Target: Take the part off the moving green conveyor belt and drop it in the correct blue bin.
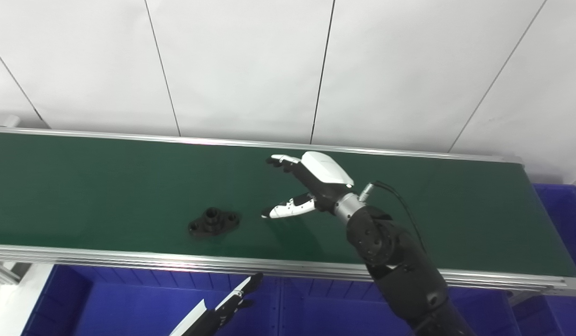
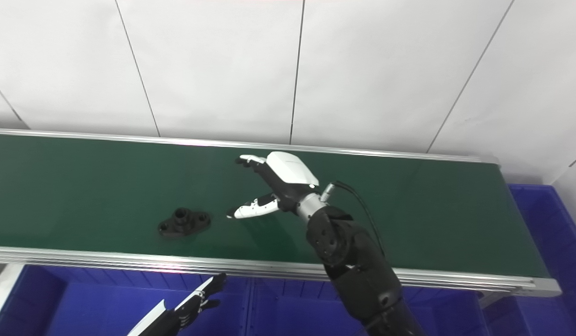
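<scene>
A black flanged part (image 1: 214, 222) with a raised hub lies on the green conveyor belt (image 1: 106, 177), near its front rail. My right hand (image 1: 306, 184) hovers over the belt just right of the part, open, fingers and thumb spread toward it with nothing between them. A small gap separates its thumb tip from the part. My left hand (image 1: 232, 301) stays low below the belt's front rail, over a blue bin (image 1: 129, 303); only its fingers show, extended and holding nothing.
Blue bins line the space under the belt's front rail (image 2: 278, 268), and another blue bin (image 1: 565, 219) stands past the belt's right end. White wall panels rise behind the belt.
</scene>
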Robot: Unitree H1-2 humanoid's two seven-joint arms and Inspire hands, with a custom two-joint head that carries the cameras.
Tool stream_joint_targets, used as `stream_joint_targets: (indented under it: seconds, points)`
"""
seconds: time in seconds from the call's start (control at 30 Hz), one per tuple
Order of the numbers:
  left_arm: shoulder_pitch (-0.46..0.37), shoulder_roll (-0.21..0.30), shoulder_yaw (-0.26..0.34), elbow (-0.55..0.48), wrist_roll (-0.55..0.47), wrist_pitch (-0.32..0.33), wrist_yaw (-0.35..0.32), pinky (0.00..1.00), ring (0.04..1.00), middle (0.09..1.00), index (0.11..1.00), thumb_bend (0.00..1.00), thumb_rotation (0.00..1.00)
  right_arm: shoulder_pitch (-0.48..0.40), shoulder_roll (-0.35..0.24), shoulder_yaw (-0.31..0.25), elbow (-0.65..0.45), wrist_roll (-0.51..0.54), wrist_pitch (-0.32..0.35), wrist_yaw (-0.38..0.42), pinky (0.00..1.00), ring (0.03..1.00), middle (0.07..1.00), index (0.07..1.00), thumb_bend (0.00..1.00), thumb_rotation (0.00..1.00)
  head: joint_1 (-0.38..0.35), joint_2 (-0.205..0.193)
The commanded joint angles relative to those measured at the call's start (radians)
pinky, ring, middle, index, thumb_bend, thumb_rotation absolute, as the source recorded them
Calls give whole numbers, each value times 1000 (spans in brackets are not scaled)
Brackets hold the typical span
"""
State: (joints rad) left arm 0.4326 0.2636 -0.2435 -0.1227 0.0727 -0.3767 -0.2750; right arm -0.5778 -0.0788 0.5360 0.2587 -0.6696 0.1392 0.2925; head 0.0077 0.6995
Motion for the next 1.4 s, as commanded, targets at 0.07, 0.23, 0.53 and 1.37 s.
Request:
stream_joint_targets:
  seconds: [0.07, 0.23, 0.53, 1.37]
  points:
    - [-4, -5, -4, -19, 10, -37, 5, 940, 1000, 1000, 1000, 785, 727, -65, 27, 6, 9, -3, -68, -36, 748, 830, 853, 871, 778, 452, 6, -2]
    - [-4, -15, -6, -16, 20, -48, 12, 936, 1000, 1000, 1000, 778, 732, -82, 37, 25, 49, -18, -77, -39, 738, 822, 847, 862, 785, 445, 23, 1]
    - [2, -34, -10, -30, 28, -36, 12, 934, 1000, 1000, 1000, 767, 720, -78, 37, 72, 121, -33, -120, -61, 749, 818, 841, 864, 775, 415, 48, 4]
    - [16, -67, -17, -65, 51, -26, 25, 931, 1000, 1000, 1000, 754, 730, -57, 21, 145, 355, -103, -318, -274, 484, 626, 666, 645, 485, 1, 51, 36]
